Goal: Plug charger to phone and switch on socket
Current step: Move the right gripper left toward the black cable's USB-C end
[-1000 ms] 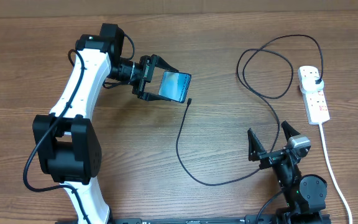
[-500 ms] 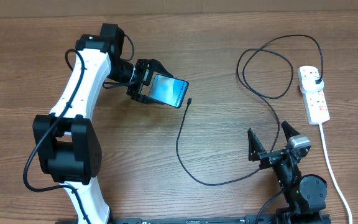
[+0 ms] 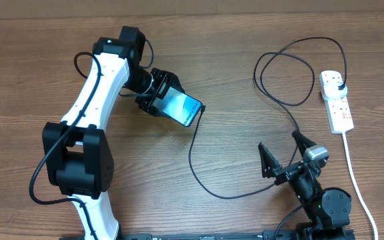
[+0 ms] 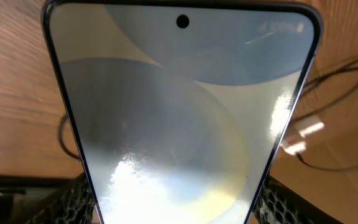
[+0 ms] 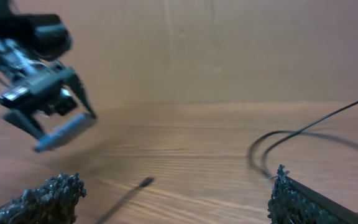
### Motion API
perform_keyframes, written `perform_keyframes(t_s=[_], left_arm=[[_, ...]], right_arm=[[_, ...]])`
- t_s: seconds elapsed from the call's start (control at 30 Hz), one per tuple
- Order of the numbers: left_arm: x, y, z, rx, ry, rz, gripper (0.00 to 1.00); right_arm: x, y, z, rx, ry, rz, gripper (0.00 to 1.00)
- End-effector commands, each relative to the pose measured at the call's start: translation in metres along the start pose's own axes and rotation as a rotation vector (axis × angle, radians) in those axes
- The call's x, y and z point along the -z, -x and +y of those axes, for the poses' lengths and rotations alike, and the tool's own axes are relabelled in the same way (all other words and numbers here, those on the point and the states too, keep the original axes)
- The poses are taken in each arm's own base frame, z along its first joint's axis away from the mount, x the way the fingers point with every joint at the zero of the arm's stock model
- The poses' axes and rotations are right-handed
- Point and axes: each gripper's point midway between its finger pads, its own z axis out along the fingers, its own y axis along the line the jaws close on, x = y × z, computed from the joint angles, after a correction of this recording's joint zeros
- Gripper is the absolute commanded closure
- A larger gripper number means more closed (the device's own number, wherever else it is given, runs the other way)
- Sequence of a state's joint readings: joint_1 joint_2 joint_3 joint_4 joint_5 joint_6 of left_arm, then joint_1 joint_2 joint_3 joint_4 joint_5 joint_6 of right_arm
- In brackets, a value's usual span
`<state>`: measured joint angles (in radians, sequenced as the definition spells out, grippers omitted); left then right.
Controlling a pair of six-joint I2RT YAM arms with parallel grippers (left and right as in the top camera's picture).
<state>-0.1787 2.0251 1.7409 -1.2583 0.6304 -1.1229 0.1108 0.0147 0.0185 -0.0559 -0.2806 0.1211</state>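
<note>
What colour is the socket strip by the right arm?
White, with small reddish accents on top; the socket shows best in the overhead view.

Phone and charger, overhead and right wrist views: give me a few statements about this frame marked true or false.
1. The left hand holds the phone clear of the table. True.
2. The charger is plugged into the phone. False: its tip lies loose on the table.
3. The right hand grips the charger. False: it is open and empty, with the cable passing just below it.
4. The charger's plug sits in the socket. True.
</note>
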Motion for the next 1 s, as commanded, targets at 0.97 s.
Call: perform_keyframes(t_s=[0.97], left_arm=[[-0.002,0.007,0.001,-0.068,0.065,-0.126,0.52]], right_arm=[[-0.021,0.061,0.073,-0.479,0.280,0.527,0.00]])
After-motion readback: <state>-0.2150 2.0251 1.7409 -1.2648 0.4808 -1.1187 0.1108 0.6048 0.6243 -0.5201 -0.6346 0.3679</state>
